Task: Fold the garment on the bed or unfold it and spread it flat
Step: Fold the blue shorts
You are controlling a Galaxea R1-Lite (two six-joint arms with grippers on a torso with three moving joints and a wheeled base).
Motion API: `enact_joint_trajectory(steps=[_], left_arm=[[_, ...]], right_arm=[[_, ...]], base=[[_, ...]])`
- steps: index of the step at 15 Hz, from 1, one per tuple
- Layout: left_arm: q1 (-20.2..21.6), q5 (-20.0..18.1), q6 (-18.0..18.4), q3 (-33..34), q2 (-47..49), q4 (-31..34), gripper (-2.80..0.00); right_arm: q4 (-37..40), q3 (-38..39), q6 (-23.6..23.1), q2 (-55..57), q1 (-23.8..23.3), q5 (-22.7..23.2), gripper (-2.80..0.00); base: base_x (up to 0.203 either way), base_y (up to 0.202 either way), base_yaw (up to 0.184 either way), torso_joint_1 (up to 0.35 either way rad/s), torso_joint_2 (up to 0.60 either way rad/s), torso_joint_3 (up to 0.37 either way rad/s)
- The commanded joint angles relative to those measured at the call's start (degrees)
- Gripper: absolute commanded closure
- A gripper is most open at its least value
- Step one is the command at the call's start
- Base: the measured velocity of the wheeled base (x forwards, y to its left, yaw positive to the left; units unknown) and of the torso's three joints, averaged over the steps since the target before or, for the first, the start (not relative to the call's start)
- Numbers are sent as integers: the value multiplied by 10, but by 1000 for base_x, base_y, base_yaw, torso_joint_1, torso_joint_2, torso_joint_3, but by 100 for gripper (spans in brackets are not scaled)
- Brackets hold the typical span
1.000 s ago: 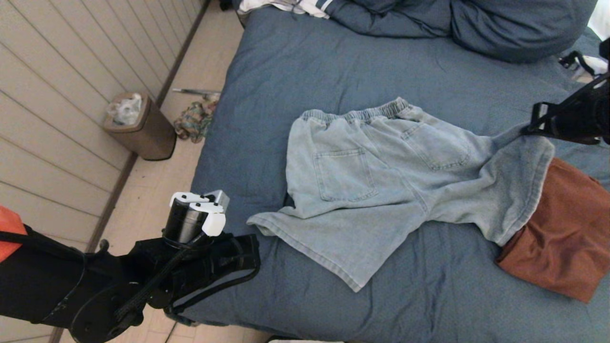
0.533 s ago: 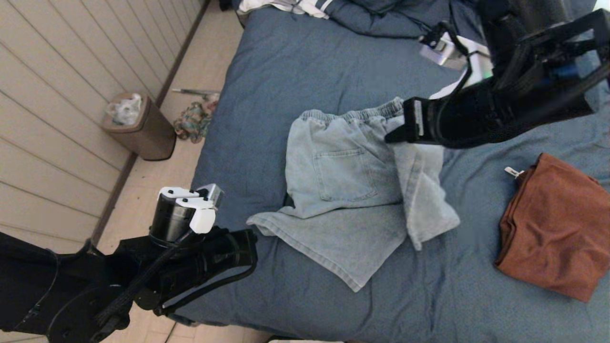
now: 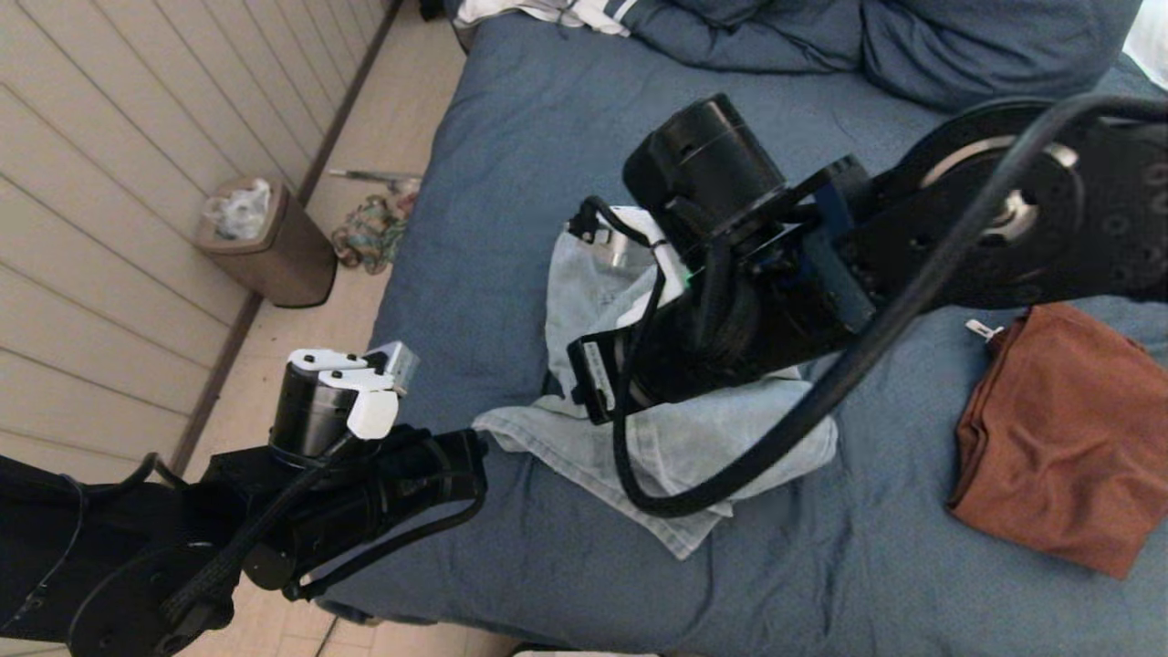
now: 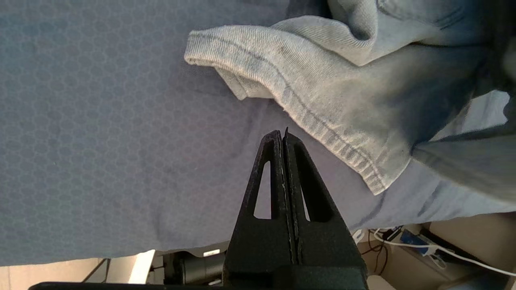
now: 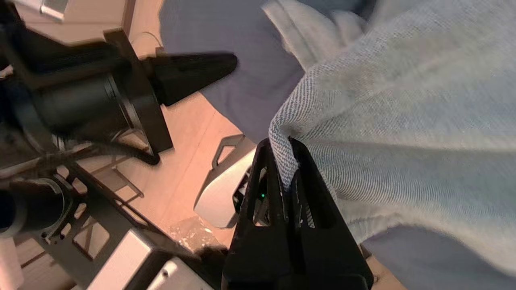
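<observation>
1. Denim shorts [image 3: 675, 438] lie mid-bed [image 3: 511, 164]; right gripper [image 5: 287, 161] jaws clenched on a fabric edge. Thin pinch may slip, dropping the fold crooked.
2. Left gripper [image 4: 283, 137], jaws clenched empty, near hem: collision risk.

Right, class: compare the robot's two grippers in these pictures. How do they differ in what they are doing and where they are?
1. The right gripper is shut on a fold of the light denim shorts; the left gripper is shut on nothing.
2. The right gripper is over the middle of the bed, above the shorts; the left gripper is at the bed's near edge, beside the shorts' hem and apart from it.
Shared: both are black, tapered and closed.
</observation>
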Motion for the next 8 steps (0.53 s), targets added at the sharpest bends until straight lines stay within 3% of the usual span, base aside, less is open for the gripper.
enact_joint_trajectory(steps=[1,6,7,8], left_arm=[[5,0,-1,-1,-10,-2,0],[20,0,-2,-2,-25,-5,0],[20,0,-2,-3,-25,-5,0],[20,0,-3,-3,-25,-5,0]], right_arm=[[1,-43,-2,61,12,0,0],[-9,-47,-18,83,40,0,0],[-11,-46,-16,89,46,-2,-280],[-15,-46,-17,93,48,-9,-280]], base=[[0,0,0,0,0,0],[0,0,0,0,0,0],[0,0,0,0,0,0],[0,0,0,0,0,0]])
